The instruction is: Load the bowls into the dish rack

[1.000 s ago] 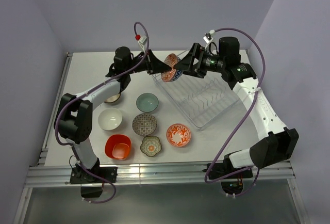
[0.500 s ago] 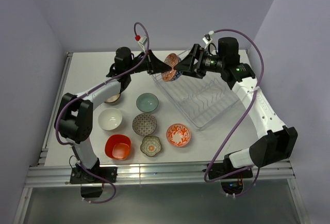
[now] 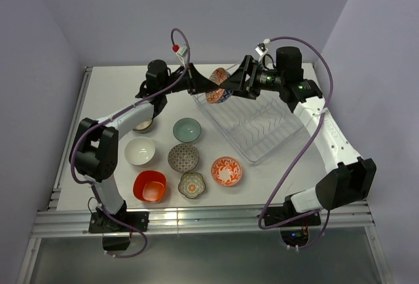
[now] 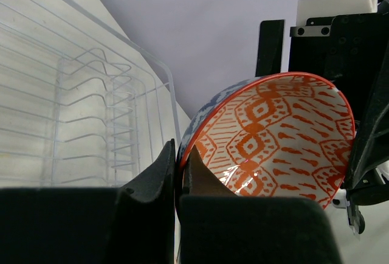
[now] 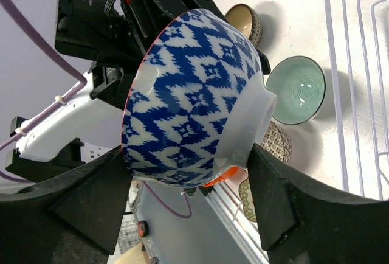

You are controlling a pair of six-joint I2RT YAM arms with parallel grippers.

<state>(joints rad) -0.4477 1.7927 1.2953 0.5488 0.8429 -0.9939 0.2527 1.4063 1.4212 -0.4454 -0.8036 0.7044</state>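
The left gripper point(image 4: 179, 154) is pinching the rim of the zigzag bowl point(image 4: 273, 136). Its fingers are narrow, one on the orange lining and one on the blue outside. The bowl is standing on edge in the air, rising up and to the right of those fingertips in the left wrist view.

The right gripper point(image 5: 188, 154) is meeting the bowl point(image 5: 194, 93) from the opposite side with its fingers spread wide. The bowl is sitting between them, with its rim at one finger and its foot at the other. Both fingers are looking to touch it, but I cannot tell whether they are squeezing.

From above, the two grippers' fingertips point(image 3: 211, 89) point(image 3: 228, 86) are hanging just over the rack's point(image 3: 262, 127) far left corner, with the bowl point(image 3: 218, 82) between them. The rack wires point(image 4: 91, 112) are lying below and right of the left fingers. The teal bowl point(image 3: 187, 129) is resting on the table point(image 3: 118, 81), well below and near-side of the left fingers. The brown bowl point(image 5: 243, 22) is showing beyond the right fingers.
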